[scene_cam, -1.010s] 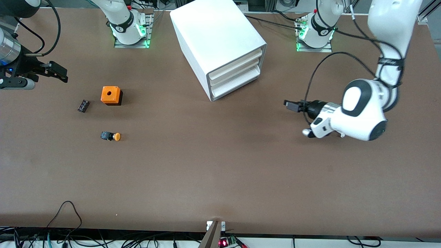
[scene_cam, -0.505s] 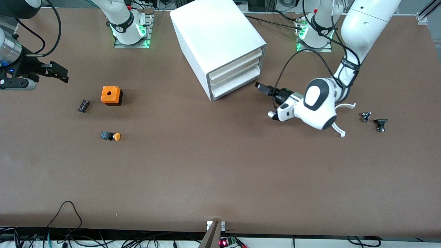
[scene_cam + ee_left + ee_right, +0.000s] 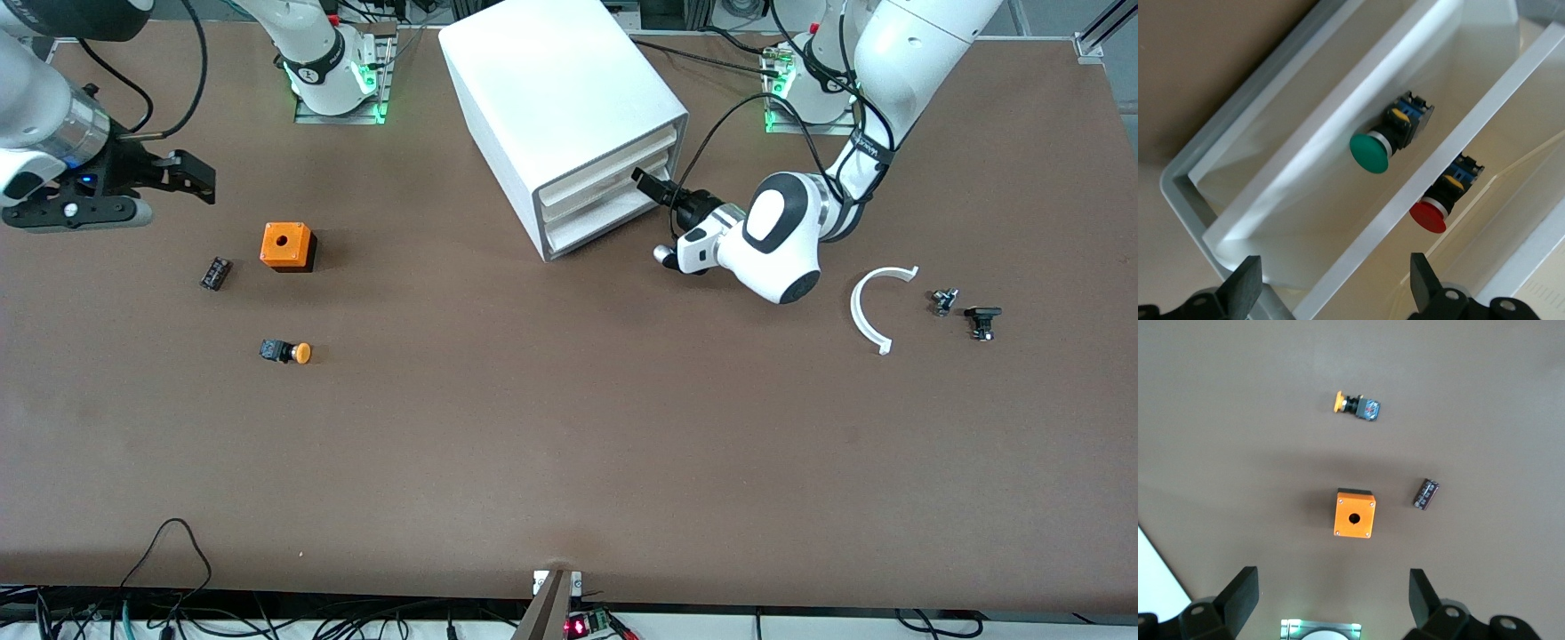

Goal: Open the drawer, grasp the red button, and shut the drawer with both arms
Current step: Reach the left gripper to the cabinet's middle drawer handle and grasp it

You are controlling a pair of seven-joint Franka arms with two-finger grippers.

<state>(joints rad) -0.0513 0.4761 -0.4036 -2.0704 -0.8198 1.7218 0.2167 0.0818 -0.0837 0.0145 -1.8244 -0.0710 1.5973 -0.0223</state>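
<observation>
- Cabinet and drawers: a big white box cabinet [image 3: 569, 116] stands at mid-table near the arms' bases, its front turned toward the left arm's end of the table. It holds three wide, shallow white tray-like drawers stacked one above another; the middle drawer [image 3: 613, 191] is the one met by the left gripper.
- Left gripper [image 3: 647, 184]: the black two-finger tool of the white jointed left arm [image 3: 898, 53] sits right at the cabinet front, level with the middle drawer. In the left wrist view its black fingertips [image 3: 1245, 287] stand well apart, one to each side of a white drawer edge [image 3: 1358, 250], with nothing between them.
- Red button [image 3: 1441, 200]: a small push button with a round red mushroom cap and a black blocky body lies on its side inside a white drawer compartment, seen in the left wrist view only.
- Green button [image 3: 1388, 137]: a like button with a round green cap lies in the neighbouring compartment, parted from the red one by a white wall.
- Right gripper [image 3: 182, 173]: the black tool of the right arm [image 3: 44, 116] hangs over the table toward the right arm's end, fingers spread wide and empty.
- Items beneath it: an orange box with a hole [image 3: 287, 246], a small dark cylindrical part [image 3: 214, 273] beside it, and an orange-capped button [image 3: 286, 352] nearer the front camera.
- Toward the left arm's end: a curved white plastic strip [image 3: 867, 307] and two small black parts [image 3: 965, 309] lie on the brown table [image 3: 569, 444].
</observation>
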